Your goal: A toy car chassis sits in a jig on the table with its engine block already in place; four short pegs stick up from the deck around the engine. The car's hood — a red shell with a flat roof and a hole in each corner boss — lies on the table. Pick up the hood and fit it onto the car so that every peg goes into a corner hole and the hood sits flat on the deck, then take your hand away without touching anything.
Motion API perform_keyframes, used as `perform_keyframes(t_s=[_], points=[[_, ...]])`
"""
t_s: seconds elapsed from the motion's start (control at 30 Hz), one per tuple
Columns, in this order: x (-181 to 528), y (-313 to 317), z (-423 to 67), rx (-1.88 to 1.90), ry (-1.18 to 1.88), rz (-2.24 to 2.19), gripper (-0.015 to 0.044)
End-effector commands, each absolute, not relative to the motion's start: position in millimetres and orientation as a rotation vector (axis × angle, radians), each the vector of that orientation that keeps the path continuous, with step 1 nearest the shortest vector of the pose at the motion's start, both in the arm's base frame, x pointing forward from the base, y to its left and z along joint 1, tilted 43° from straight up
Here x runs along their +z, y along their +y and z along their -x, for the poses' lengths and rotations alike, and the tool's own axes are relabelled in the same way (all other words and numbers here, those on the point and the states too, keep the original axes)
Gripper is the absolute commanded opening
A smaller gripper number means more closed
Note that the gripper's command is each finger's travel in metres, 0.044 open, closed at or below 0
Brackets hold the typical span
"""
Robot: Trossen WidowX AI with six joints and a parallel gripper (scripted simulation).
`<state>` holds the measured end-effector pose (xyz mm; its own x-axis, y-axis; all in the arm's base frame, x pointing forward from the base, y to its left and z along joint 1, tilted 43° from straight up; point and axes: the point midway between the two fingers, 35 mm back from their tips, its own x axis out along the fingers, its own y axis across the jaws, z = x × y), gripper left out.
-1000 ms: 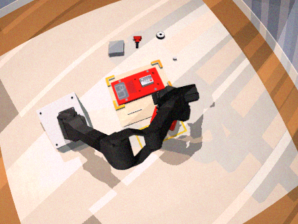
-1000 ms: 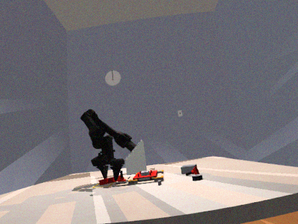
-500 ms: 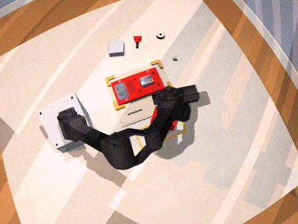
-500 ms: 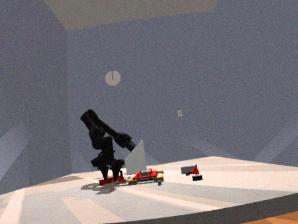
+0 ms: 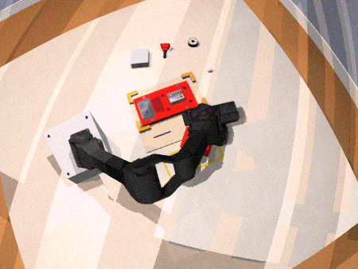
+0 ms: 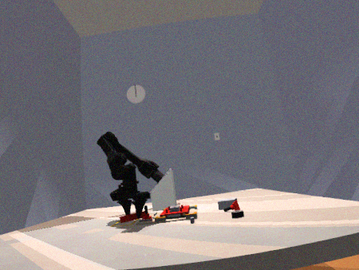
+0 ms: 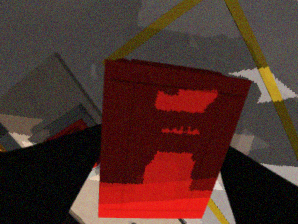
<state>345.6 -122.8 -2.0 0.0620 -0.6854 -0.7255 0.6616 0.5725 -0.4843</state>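
From above, the arm (image 5: 187,151) covers nearly all of the hood (image 5: 207,150); only red slivers show at its 3 and 9 o'clock. The gripper (image 7: 165,220) fingertips are in the wrist picture, at the hood's left and right sides. Chassis (image 5: 165,103) pegs are too small to tell.

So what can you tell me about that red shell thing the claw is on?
The hood is a boxy red shell that looks like plastic, with a flat roof. It lies low on the table, inside a yellow outline, just beside the car in its jig, not on it. The black gripper has its fingers closed on two opposite sides. From above the arm hides most of it; its corner holes cannot be made out.
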Motion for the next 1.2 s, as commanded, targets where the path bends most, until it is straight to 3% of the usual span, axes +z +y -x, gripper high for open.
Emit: perform_keyframes(t_s=[0.0,0.17,0.2,0.8,1.17], points=[[3.9,-117.3,-346.5,-1.016,1.108,0.025,0.0136],[16.1,-105.7,-345.5,-1.016,1.108,0.024,0.0005],[19.2,-102.8,-345.3,-1.016,1.108,0.024,0.0],[63.6,-60.8,-341.5,-1.015,1.11,0.022,0.0],[33.5,-30.8,-347.9,-0.937,1.2,0.171,0.0]])
